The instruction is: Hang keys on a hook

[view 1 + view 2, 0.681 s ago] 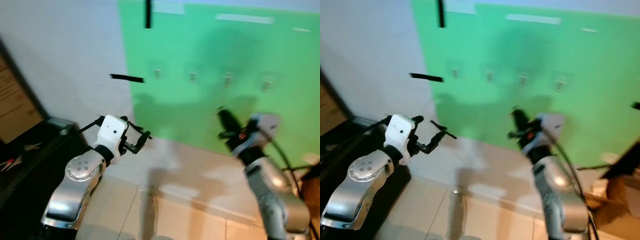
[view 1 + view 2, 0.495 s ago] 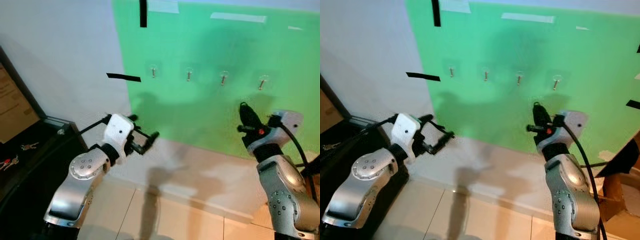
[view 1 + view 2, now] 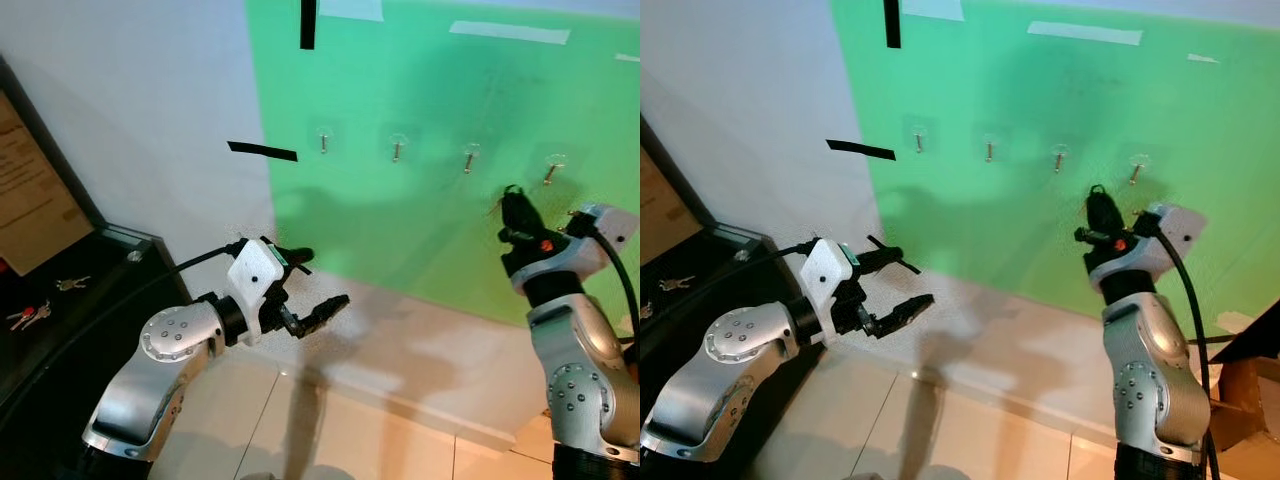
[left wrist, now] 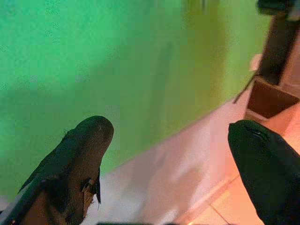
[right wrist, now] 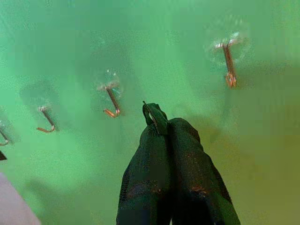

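Four small metal hooks (image 3: 397, 150) sit in a row on the green wall panel (image 3: 430, 230). My right gripper (image 3: 512, 197) is raised just below the hooks, between the third hook (image 5: 112, 101) and the fourth hook (image 5: 228, 65). It is shut on a thin metal key ring (image 5: 150, 110) that pokes out at its fingertips; the keys themselves are hidden. My left gripper (image 3: 318, 280) is held out low toward the white wall base, open and holding nothing, its fingers (image 4: 79, 154) wide apart.
A black cabinet (image 3: 110, 300) stands at the left with two loose sets of keys (image 3: 28, 316) on top. Black tape strips (image 3: 262, 151) mark the white wall. A cardboard box (image 3: 1240, 385) sits at the lower right on the tiled floor.
The view has shifted and sharpened. My right gripper has risen closer to the row of hooks. My left gripper has moved a little and its fingers stand wider apart.
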### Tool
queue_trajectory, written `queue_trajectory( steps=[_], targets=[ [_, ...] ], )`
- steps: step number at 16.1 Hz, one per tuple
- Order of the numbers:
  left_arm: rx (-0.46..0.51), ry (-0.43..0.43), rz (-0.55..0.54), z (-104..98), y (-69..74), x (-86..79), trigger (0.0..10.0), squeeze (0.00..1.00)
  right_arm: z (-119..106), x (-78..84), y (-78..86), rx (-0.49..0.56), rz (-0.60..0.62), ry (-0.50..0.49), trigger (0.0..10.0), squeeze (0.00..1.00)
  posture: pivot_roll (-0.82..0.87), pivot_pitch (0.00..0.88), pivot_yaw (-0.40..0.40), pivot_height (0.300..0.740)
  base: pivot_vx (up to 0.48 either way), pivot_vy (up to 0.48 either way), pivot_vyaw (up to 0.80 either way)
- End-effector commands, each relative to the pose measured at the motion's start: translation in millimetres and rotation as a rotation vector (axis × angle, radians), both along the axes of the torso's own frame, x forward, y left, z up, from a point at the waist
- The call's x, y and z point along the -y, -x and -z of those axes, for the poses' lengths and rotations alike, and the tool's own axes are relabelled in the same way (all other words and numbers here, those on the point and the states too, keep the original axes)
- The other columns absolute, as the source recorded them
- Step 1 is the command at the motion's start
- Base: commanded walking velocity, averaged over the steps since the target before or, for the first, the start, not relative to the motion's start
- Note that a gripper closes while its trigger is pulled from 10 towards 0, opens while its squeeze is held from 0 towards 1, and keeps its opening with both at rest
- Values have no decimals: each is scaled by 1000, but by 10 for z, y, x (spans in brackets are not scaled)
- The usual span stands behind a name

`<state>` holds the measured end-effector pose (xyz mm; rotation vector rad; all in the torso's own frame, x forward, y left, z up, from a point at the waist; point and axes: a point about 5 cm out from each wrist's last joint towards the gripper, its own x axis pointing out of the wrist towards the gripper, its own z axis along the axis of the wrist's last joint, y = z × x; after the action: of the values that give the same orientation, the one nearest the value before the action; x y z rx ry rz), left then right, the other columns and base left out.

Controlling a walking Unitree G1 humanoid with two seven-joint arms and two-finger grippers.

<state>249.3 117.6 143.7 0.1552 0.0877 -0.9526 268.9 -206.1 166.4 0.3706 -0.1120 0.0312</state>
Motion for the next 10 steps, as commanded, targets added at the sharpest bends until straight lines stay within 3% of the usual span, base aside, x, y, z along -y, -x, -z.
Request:
queue_trajectory(
  steps=[1,4,10],
  targets=[
    [19,-5,17,-59,-2,-3,10000,0,-54,-52,-38,16,-45,-5,10000,0,-50,0,24,740,0,0,0],
    [22,-4,18,-68,-10,-10,10000,0,-65,-231,-80,10,-166,3,10000,0,-51,0,24,740,0,0,0],
    [21,-8,18,-70,-16,-14,10000,0,-119,-371,-217,20,-233,8,10000,0,-47,0,22,740,0,0,0]
  ],
)
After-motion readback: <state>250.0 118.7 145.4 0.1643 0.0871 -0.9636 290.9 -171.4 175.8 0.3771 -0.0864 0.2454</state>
